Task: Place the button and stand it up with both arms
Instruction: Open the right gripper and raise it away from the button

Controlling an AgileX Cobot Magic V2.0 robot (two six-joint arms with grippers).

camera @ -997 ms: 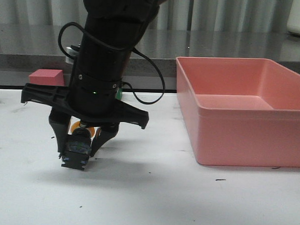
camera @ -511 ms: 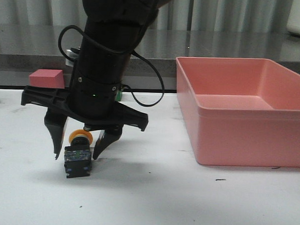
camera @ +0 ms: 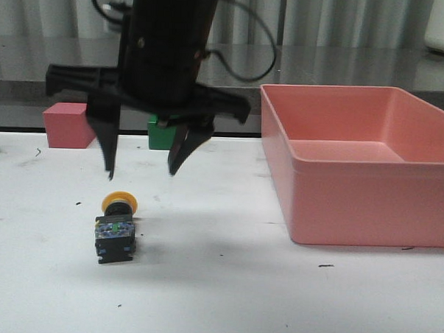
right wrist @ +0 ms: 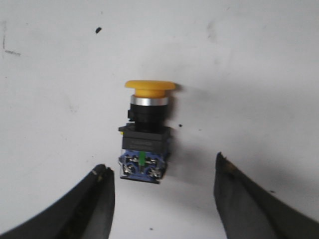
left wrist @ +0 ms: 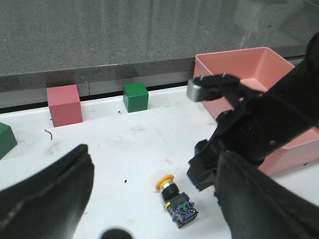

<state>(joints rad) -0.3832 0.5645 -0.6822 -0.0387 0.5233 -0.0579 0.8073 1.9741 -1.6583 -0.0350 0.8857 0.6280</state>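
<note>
Right gripper [camera: 141, 170] spread wide and empty, hanging above the button [camera: 116, 230] lying on its side. Left gripper [left wrist: 149, 199] likewise apart, holding nothing. Bare white table [camera: 216, 299] around, pink bin [camera: 362, 172] well apart.

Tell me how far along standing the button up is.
Done: the button is down on the table. In hand: nothing; the right claw hangs open above it, the left claw open too. Left: it lies on its side, so standing it up remains.
</note>
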